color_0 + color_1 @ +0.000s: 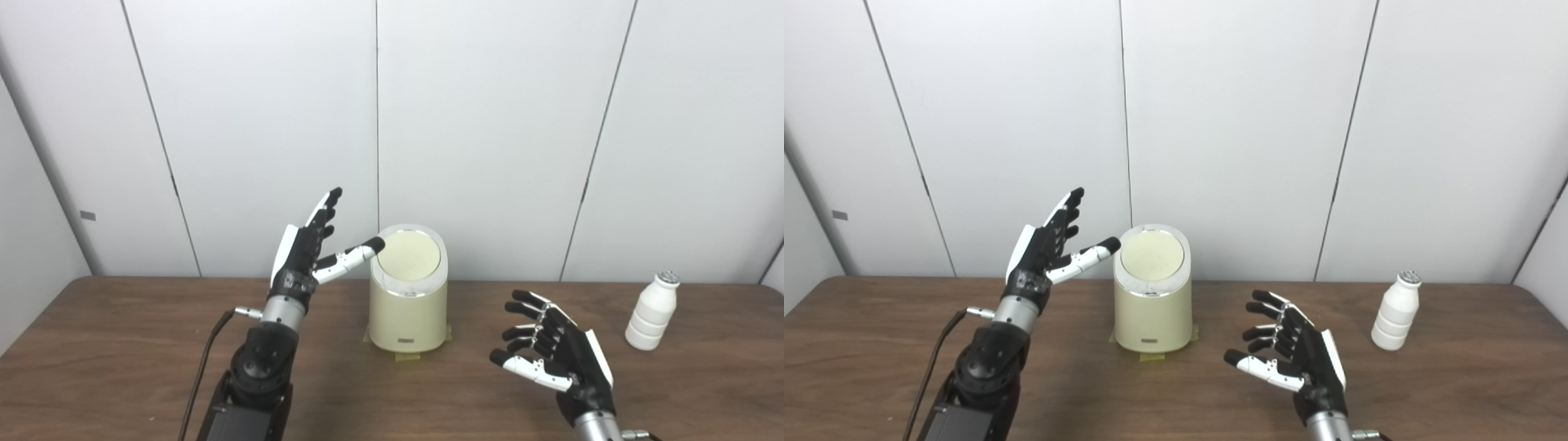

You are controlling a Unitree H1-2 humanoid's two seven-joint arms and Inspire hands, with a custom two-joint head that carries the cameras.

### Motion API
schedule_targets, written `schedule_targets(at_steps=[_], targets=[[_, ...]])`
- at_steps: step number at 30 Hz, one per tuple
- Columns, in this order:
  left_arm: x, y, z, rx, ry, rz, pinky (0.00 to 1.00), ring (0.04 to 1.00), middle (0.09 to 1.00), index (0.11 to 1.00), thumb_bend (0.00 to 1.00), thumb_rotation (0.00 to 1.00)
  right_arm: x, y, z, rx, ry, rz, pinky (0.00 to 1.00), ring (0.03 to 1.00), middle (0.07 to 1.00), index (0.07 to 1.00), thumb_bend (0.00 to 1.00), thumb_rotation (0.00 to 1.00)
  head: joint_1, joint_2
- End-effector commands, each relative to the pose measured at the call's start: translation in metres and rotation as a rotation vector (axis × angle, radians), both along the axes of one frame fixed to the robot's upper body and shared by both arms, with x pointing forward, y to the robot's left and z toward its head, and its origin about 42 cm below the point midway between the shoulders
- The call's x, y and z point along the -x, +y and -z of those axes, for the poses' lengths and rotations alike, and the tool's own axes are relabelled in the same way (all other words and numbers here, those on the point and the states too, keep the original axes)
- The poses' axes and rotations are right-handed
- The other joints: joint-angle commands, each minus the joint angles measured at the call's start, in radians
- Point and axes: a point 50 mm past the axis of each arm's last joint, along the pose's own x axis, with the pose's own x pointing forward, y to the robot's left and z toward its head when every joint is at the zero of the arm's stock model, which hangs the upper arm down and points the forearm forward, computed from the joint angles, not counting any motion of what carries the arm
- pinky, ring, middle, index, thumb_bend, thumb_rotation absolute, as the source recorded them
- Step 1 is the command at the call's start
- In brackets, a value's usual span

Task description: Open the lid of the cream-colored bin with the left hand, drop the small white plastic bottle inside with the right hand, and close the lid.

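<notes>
The cream-colored bin (408, 306) stands upright on the brown table (122, 367) near the back wall, its round lid (408, 254) shut. My left hand (306, 251) is raised just left of the bin, open, fingers spread upward, with its thumb tip at the lid's left rim. The small white plastic bottle (653, 310) stands upright at the right side of the table, silver cap on top. My right hand (554, 352) hovers low over the table between bin and bottle, open with curled fingers, holding nothing.
Tape strips (407, 355) hold the bin's base to the table. A black cable (205, 361) runs along my left forearm. White wall panels (490, 122) close off the back just behind the bin.
</notes>
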Motion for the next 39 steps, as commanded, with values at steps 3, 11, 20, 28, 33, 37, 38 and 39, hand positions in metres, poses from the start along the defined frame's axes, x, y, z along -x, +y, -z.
schedule_targets(at_steps=[3, 11, 20, 28, 33, 37, 38, 39], targets=[[-0.021, -0.018, -0.041, -0.058, -0.118, 0.026, 0.96, 1.000, 0.999, 1.000, 0.84, 0.29, -0.008, 0.004, -0.023, 0.003, -0.107, -0.006, 0.43, 0.531, 0.715, 0.744, 0.82, 0.15, -0.004, 0.002], [-0.038, -0.031, -0.043, -0.261, -0.164, -0.029, 0.91, 1.000, 1.000, 1.000, 0.84, 0.20, -0.008, 0.003, -0.024, 0.020, -0.110, 0.003, 0.43, 0.538, 0.718, 0.743, 0.82, 0.18, -0.014, 0.003], [-0.044, -0.034, -0.034, -0.406, -0.153, -0.079, 0.93, 0.999, 1.000, 1.000, 0.84, 0.11, -0.009, 0.004, -0.025, 0.008, -0.125, 0.001, 0.43, 0.544, 0.720, 0.743, 0.82, 0.18, -0.017, 0.003], [-0.044, -0.033, -0.027, -0.455, -0.140, -0.089, 0.81, 0.975, 1.000, 1.000, 0.76, 0.04, -0.008, 0.004, -0.025, 0.009, -0.125, 0.004, 0.45, 0.552, 0.719, 0.744, 0.80, 0.16, -0.018, 0.006], [-0.045, -0.033, -0.024, -0.481, -0.143, -0.085, 0.81, 0.982, 1.000, 1.000, 0.76, 0.04, -0.007, 0.007, -0.028, 0.010, -0.131, 0.002, 0.45, 0.550, 0.721, 0.743, 0.80, 0.16, -0.017, 0.008], [-0.046, -0.036, -0.026, -0.616, -0.144, -0.094, 0.85, 0.999, 1.000, 1.000, 0.80, 0.09, -0.007, 0.007, -0.028, 0.006, -0.130, -0.003, 0.44, 0.549, 0.720, 0.742, 0.80, 0.16, -0.019, 0.010], [-0.046, -0.037, -0.027, -0.672, -0.151, -0.103, 0.85, 1.000, 1.000, 1.000, 0.81, 0.10, -0.008, 0.007, -0.028, 0.007, -0.131, -0.005, 0.43, 0.548, 0.720, 0.742, 0.80, 0.16, -0.018, 0.010], [-0.046, -0.038, -0.028, -0.728, -0.158, -0.114, 0.85, 0.998, 1.000, 1.000, 0.83, 0.11, -0.008, 0.007, -0.027, 0.008, -0.131, -0.008, 0.44, 0.550, 0.721, 0.744, 0.80, 0.17, -0.017, 0.010]])
